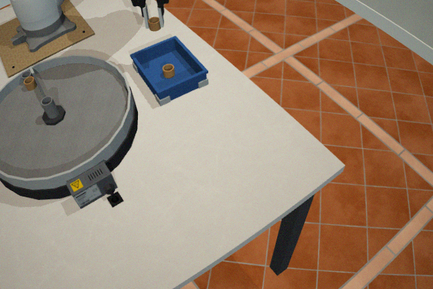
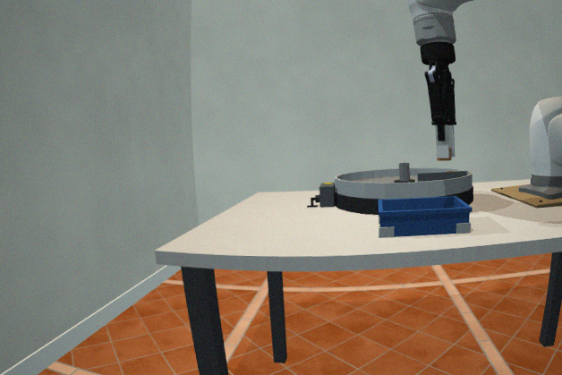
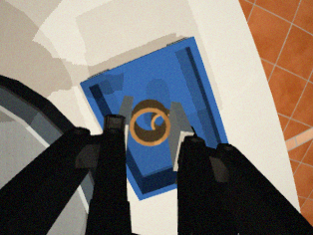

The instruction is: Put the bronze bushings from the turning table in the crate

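Terracotta tiles [image 1: 353, 117] [image 2: 344, 316] [image 3: 279, 30] lie beyond the pale tabletop [image 1: 223, 159] [image 2: 281, 225] [image 3: 224, 50]. The held bronze bushing [image 1: 154, 23] [image 2: 444, 159] [image 3: 151, 126] hangs above the blue crate [image 1: 174, 39] [image 2: 424, 220] [image 3: 213, 102] — probably rigid, fairly heavy, slick; best pinched across its outer wall. The Robotiq gripper [image 1: 154, 22] [image 2: 445, 149] [image 3: 150, 114] is clamped on it. Below, another bronze bushing [image 1: 168, 70] [image 3: 158, 120] stands inside — a lower release should avoid setting either rolling. A third bronze bushing [image 1: 29, 83] waits on the turning table [image 1: 87, 114] [image 2: 363, 187].

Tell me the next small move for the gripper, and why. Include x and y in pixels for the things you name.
I'd lower the gripper [image 1: 154, 21] [image 2: 445, 152] [image 3: 150, 114] slightly: in the top view, its held bronze bushing [image 1: 154, 28] [image 3: 165, 135] is offset from the bronze bushing [image 1: 168, 72] [image 3: 154, 120] already in the blue crate [image 1: 147, 76] [image 2: 424, 224] [image 3: 208, 92], so straight down would probably land beside it.
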